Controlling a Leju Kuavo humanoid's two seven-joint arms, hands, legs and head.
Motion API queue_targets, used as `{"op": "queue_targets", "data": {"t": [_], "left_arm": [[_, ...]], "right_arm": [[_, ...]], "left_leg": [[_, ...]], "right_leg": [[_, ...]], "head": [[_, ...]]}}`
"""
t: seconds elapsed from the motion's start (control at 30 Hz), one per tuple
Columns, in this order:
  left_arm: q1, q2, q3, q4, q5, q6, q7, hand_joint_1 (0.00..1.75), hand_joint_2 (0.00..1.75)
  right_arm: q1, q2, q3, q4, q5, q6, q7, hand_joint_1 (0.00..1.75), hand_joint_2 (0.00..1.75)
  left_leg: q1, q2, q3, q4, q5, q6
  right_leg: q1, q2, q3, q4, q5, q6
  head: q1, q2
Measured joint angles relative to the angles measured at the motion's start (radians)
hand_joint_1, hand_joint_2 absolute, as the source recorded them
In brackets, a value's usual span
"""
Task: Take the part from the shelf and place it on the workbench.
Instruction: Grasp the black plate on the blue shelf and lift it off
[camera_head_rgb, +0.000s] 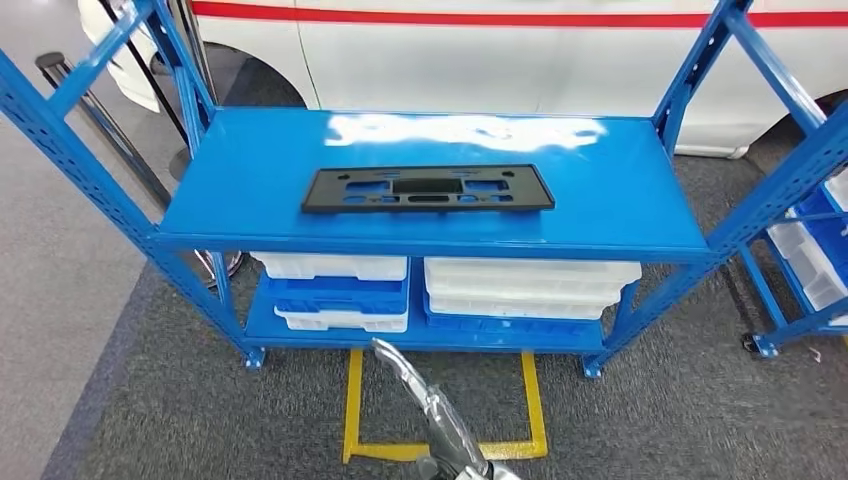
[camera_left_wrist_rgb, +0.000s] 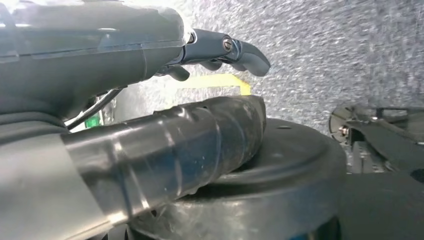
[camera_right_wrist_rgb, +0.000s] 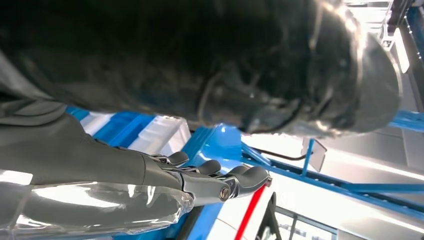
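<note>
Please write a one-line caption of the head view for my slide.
A black flat part lies on the top board of a blue shelf, white trays stacked below.

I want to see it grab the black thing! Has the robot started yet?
Nothing is done yet: the black part lies flat on the blue shelf, untouched. In hand: the right hand is low in front of the shelf, holding nothing; the left hand hangs over the floor, holding nothing. Left: reach, grip, carry to the workbench.
</note>
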Motion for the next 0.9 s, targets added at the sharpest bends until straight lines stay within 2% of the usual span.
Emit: {"op": "queue_targets", "data": {"t": [0.07,0.1,0.13,0.17,0.23,0.27,0.3,0.4,0.47,0.5,0.53,0.57,0.6,0.63,0.67,0.73,0.77,0.8,0.9], "left_arm": [[-0.001,0.000,0.000,0.000,0.000,0.000,0.000,0.00,0.00],[-0.001,0.000,0.000,0.000,0.000,0.000,0.000,0.00,0.00],[0.000,0.000,0.000,0.000,0.000,-0.001,0.000,0.00,0.00],[0.000,0.000,0.000,0.000,0.000,-0.001,-0.001,0.00,0.00],[0.001,-0.001,0.000,0.000,0.000,-0.003,-0.002,0.00,0.00],[0.001,-0.001,0.000,0.000,0.001,-0.005,-0.003,0.00,0.00],[0.000,-0.001,0.000,0.000,0.001,-0.006,-0.004,0.00,0.00],[-0.002,-0.001,0.000,0.000,0.002,-0.009,-0.003,0.00,0.00],[-0.004,-0.001,0.000,0.000,0.003,-0.010,-0.001,0.00,0.00],[-0.005,-0.001,0.000,0.000,0.003,-0.011,-0.001,0.00,0.00],[-0.005,-0.001,0.000,0.000,0.003,-0.011,-0.002,0.00,0.00],[-0.005,-0.001,0.000,0.000,0.003,-0.011,-0.004,0.00,0.00],[-0.005,-0.001,0.000,0.000,0.004,-0.011,-0.005,0.00,0.00],[-0.004,0.000,0.000,0.000,0.004,-0.011,-0.005,0.00,0.00],[-0.004,0.000,0.000,0.000,0.006,-0.012,-0.006,0.00,0.00],[-0.003,0.001,0.000,0.000,0.009,-0.012,-0.005,0.00,0.00],[-0.001,0.001,0.000,0.001,0.010,-0.012,-0.004,0.00,0.00],[-0.001,0.001,0.000,0.001,0.010,-0.012,-0.004,0.00,0.00],[0.000,0.001,0.000,0.003,0.010,-0.014,-0.005,0.00,0.00]], "right_arm": [[0.001,-0.001,0.000,0.000,0.000,0.000,0.000,0.00,0.00],[0.002,-0.002,0.000,0.001,0.000,0.000,0.000,0.00,0.00],[0.002,-0.002,0.000,0.001,0.000,0.000,0.000,0.00,0.00],[0.002,-0.002,0.000,0.001,0.000,0.000,0.000,0.00,0.00],[0.002,-0.002,0.000,0.001,0.000,0.001,0.000,0.00,0.00],[0.002,-0.003,0.000,0.000,0.000,0.001,0.000,0.00,0.00],[0.002,-0.003,0.000,0.000,0.000,0.002,0.001,0.00,0.00],[0.003,-0.003,0.000,0.000,0.000,0.003,0.001,0.00,0.00],[0.003,-0.002,0.000,0.000,0.000,0.003,0.001,0.00,0.00],[0.003,-0.002,0.000,0.000,0.000,0.003,0.001,0.00,0.00],[0.002,-0.001,0.000,0.000,0.000,0.003,0.001,0.00,0.00],[0.002,-0.001,0.000,0.000,0.001,0.003,0.000,0.00,0.00],[0.002,-0.001,0.000,0.000,0.001,0.004,0.000,0.00,0.00],[0.002,-0.001,0.000,0.000,0.001,0.004,0.000,0.00,0.00],[0.002,-0.001,0.000,0.000,0.001,0.004,0.000,0.00,0.00],[0.002,-0.001,0.000,0.000,0.001,0.004,0.000,0.00,0.00],[0.002,-0.001,0.000,0.000,0.001,0.004,0.000,0.00,0.00],[0.002,-0.001,0.001,0.000,0.001,0.004,0.000,0.00,0.00],[0.002,-0.001,0.001,0.000,0.002,0.004,0.000,0.00,0.00]], "left_leg": [[-0.001,0.001,0.006,-0.001,-0.005,0.007],[-0.001,0.001,0.008,0.000,-0.009,0.007],[-0.001,0.000,0.013,0.000,-0.013,0.007],[0.000,-0.001,0.019,0.001,-0.019,0.005],[0.000,-0.002,0.035,0.002,-0.033,-0.002],[-0.001,-0.003,0.039,0.005,-0.041,-0.008],[-0.003,-0.003,0.042,0.006,-0.048,-0.013],[-0.005,-0.002,0.047,0.002,-0.059,-0.031],[-0.003,-0.001,0.043,0.031,-0.078,-0.040],[-0.002,-0.001,0.023,0.074,-0.099,-0.043],[-0.001,-0.001,-0.009,0.136,-0.123,-0.046],[-0.001,-0.001,-0.051,0.207,-0.148,-0.047],[-0.001,-0.001,-0.090,0.265,-0.159,-0.047],[-0.001,-0.001,-0.117,0.296,-0.153,-0.046],[-0.002,-0.001,-0.127,0.288,-0.124,-0.043],[-0.004,-0.001,-0.101,0.183,-0.032,-0.030],[-0.008,-0.001,-0.080,0.127,0.002,-0.022],[-0.012,-0.001,-0.062,0.083,0.016,-0.014],[-0.020,-0.002,-0.034,0.032,-0.002,0.000]], "right_leg": [[-0.003,0.000,-0.075,0.128,-0.045,0.005],[-0.006,0.000,-0.109,0.177,-0.052,0.007],[-0.008,0.000,-0.128,0.194,-0.040,0.009],[-0.010,0.000,-0.128,0.175,-0.010,0.010],[-0.014,-0.001,-0.082,0.055,0.073,0.009],[-0.013,-0.001,-0.057,-0.004,0.095,0.007],[-0.012,0.000,-0.040,-0.042,0.104,0.004],[-0.008,0.004,-0.029,-0.060,0.087,-0.011],[-0.010,0.004,-0.018,-0.067,0.081,-0.024],[-0.010,0.002,-0.010,-0.070,0.077,-0.030],[-0.009,0.000,-0.003,-0.071,0.071,-0.035],[-0.007,-0.001,0.003,-0.071,0.065,-0.039],[-0.005,-0.001,0.010,-0.071,0.058,-0.041],[-0.002,-0.001,0.019,-0.071,0.051,-0.042],[0.000,0.001,0.030,-0.071,0.043,-0.042],[0.002,0.003,0.054,-0.072,0.024,-0.041],[0.004,0.004,0.065,-0.072,0.015,-0.037],[0.005,0.004,0.070,-0.073,0.007,-0.033],[0.002,0.003,0.083,-0.074,0.003,-0.017]], "head": [[0.000,0.000],[0.000,0.000],[0.000,0.000],[0.000,0.000],[0.000,0.000],[0.000,0.000],[0.000,0.000],[-0.001,0.000],[-0.001,0.000],[-0.001,0.000],[-0.001,0.000],[-0.001,0.000],[-0.001,0.000],[-0.001,0.000],[-0.001,0.000],[-0.001,0.000],[0.000,0.000],[-0.001,0.000],[-0.001,0.000]]}}
